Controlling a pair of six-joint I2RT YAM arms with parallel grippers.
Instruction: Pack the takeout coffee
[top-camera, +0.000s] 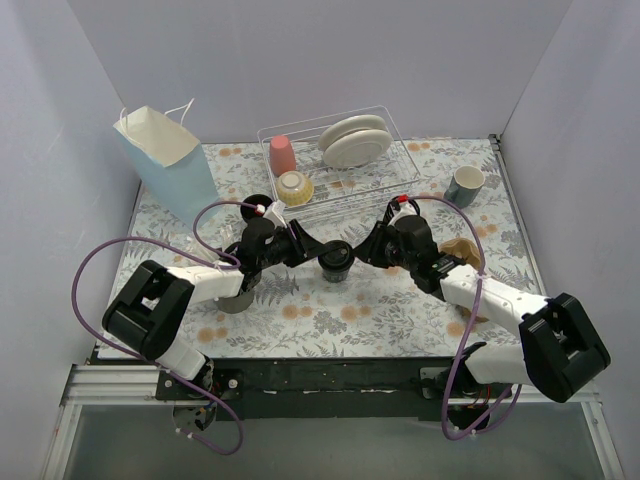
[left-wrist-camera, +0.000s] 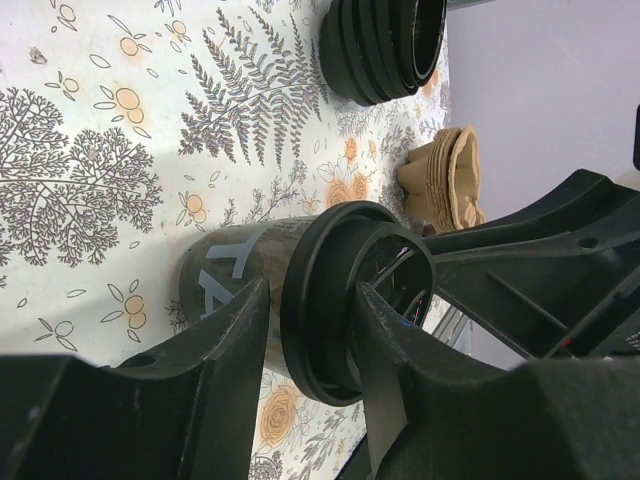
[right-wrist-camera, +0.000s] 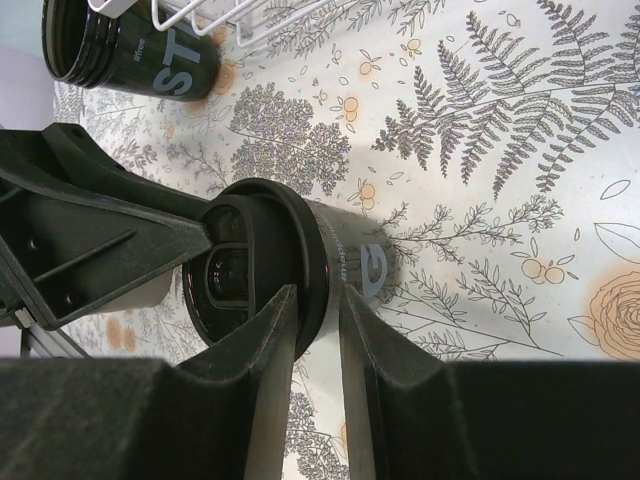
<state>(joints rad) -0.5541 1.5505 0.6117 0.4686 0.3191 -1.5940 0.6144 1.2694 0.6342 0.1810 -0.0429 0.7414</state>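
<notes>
Left gripper (left-wrist-camera: 310, 300) clamps coffee cup (top-camera: 335, 262) at lidded rim; right gripper (right-wrist-camera: 315, 298) jaws straddle it, grip unclear; lift upright with 1 arm only.

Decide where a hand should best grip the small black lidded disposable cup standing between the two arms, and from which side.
Grip the small black disposable cup around its round wall, just under the round black plastic lid. Come in level from a side, pressing opposite faces: it stands upright, and the wider lid rim overhangs, likely stopping slip. The lid alone might pull off.
</notes>
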